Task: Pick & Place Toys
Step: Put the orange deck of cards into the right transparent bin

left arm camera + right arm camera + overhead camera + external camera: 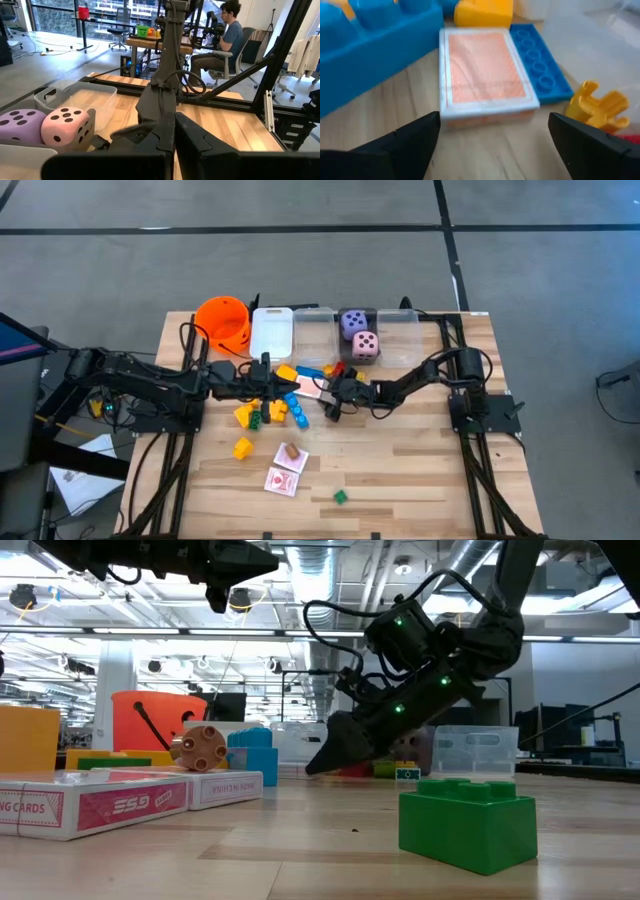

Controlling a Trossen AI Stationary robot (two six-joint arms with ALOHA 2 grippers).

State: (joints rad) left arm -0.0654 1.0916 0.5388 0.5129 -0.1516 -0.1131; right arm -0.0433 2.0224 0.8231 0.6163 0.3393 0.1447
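Right gripper spread wide, low over the table, just short of the playing-card deck among blue and yellow blocks; left gripper clenched empty nearby

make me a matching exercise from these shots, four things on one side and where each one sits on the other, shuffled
Things:
1. pink die
2. orange bucket
3. small green block
4. card deck

Places:
A. alone near the table's front edge
B. just ahead of the open right gripper
C. in a dark gray bin, next to the purple die
D. at the left end of the back row

Pairs: 1-C, 2-D, 3-A, 4-B
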